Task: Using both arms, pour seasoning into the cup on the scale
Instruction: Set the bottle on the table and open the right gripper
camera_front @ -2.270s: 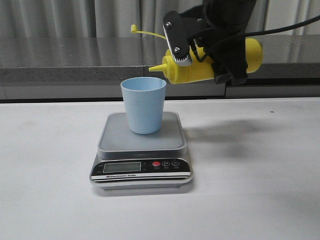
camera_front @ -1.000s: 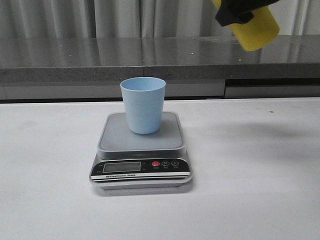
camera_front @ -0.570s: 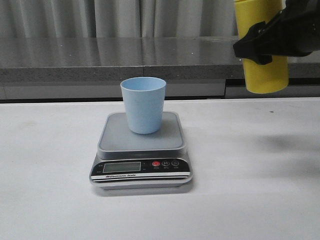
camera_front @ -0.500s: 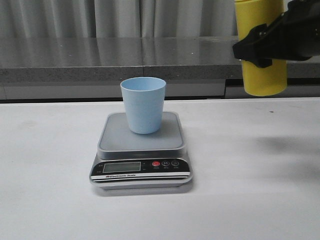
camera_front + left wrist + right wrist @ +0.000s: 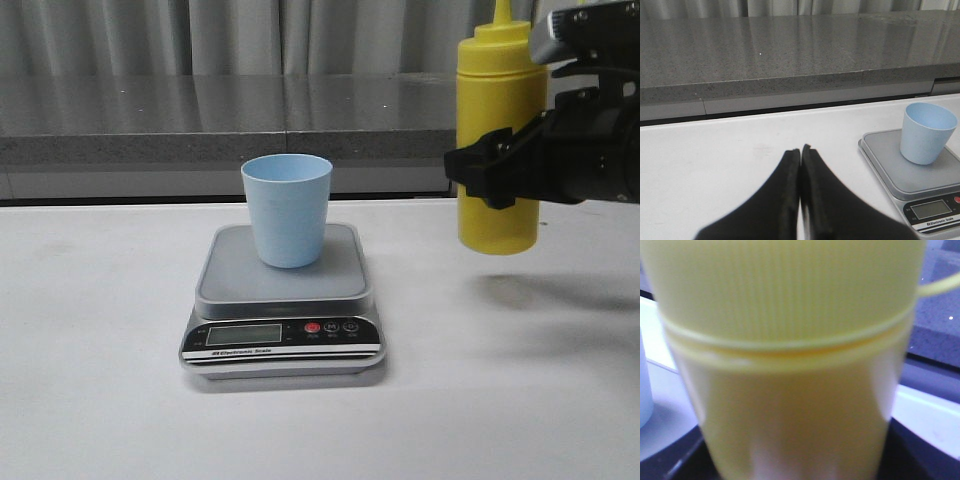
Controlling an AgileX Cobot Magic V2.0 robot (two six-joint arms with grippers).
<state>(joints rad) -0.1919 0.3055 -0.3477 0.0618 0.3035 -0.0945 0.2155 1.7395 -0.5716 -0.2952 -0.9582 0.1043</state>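
A: Holding the yellow bottle (image 5: 499, 140) upright, the right gripper (image 5: 500, 170) clamps it about the middle of its body, black fingers (image 5: 478, 172) wrapped across the front. Nozzle points up, running out of the top of the front view.

B: Position relative to the table (image 5: 100, 400)?

A: Bottle base hangs clear of the white surface; a soft shadow lies beneath it. It is to the right of the scale (image 5: 283, 305) and well apart from it.

B: Cup?

A: Pale blue cup (image 5: 287, 209) stands upright on the grey platform of the scale, toward its back half, mouth open. Contents cannot be told from the front view. Display and the red button (image 5: 312, 327) face the camera; the reading is too small to make out.

B: Left arm?

A: Out of the front view. Its own wrist view shows the left gripper (image 5: 800, 152) with both black fingers (image 5: 788, 175) pressed together, tips touching, nothing between them. It sits over bare table, to the left of the scale (image 5: 912, 172) and cup (image 5: 928, 133), apart from both.

B: Right wrist view?

A: Filled almost wholly by the bottle (image 5: 785, 365), blurred: ribbed cap collar above, smooth body below, thin yellow strap (image 5: 940, 286) leading off one side. A sliver of the cup (image 5: 645, 390) shows at the edge. Fingertips are not resolved there.

B: Background?

A: Grey stone ledge (image 5: 200, 120) behind the table, curtains above.
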